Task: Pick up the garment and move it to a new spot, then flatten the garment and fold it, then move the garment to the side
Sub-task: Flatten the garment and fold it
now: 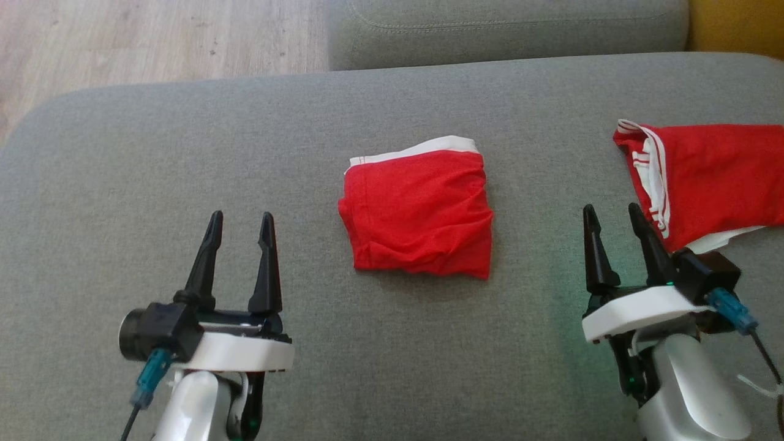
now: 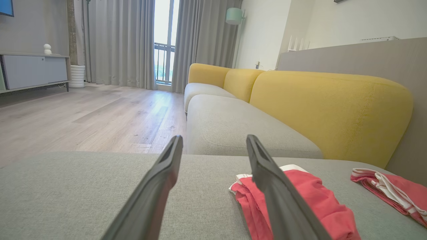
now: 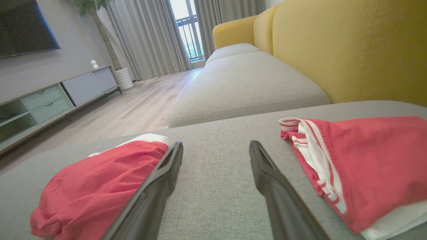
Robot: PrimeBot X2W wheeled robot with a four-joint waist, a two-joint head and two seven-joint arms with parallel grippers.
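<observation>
A red garment with a white band lies folded into a small rectangle in the middle of the grey sofa cushion. My left gripper stands open and empty to its left, apart from it; the left wrist view has the cloth beyond its right finger. Right of the folded piece, my right gripper is open and empty too. The right wrist view shows this cloth on its left side, next to its left finger.
A second red garment with white stripes lies loosely folded at the cushion's right edge, just beside my right gripper's fingers. Another grey seat and yellow backrests lie beyond. Wooden floor lies to the far left.
</observation>
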